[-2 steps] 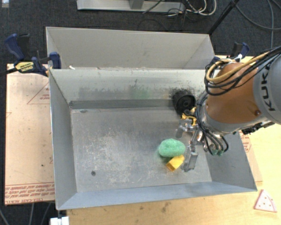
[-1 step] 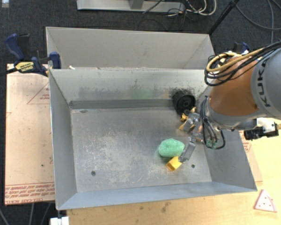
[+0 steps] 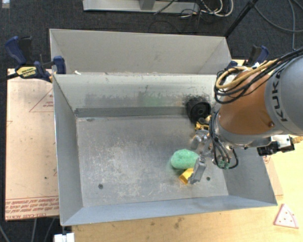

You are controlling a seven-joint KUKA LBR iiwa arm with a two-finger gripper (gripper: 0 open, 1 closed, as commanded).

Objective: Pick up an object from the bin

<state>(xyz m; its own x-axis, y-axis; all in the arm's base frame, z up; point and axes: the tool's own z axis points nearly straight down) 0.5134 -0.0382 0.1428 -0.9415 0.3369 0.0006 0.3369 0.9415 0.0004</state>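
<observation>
My gripper (image 3: pixel 197 174) reaches down into the right part of the bin, near its front wall. Its tip sits right beside a small yellow object (image 3: pixel 185 176) lying on the bin floor, touching or nearly touching it. A soft green lump (image 3: pixel 184 159), rounded like a sponge, lies just left of the gripper and slightly above the yellow piece. A black round object (image 3: pixel 197 109) rests against the back wall, further up from the gripper.
The arm's orange cover and its cables hang over the bin's right side and hide the floor beneath them. The bin's sloped walls rise close to the gripper at the front and right. Bare floor stretches to the left.
</observation>
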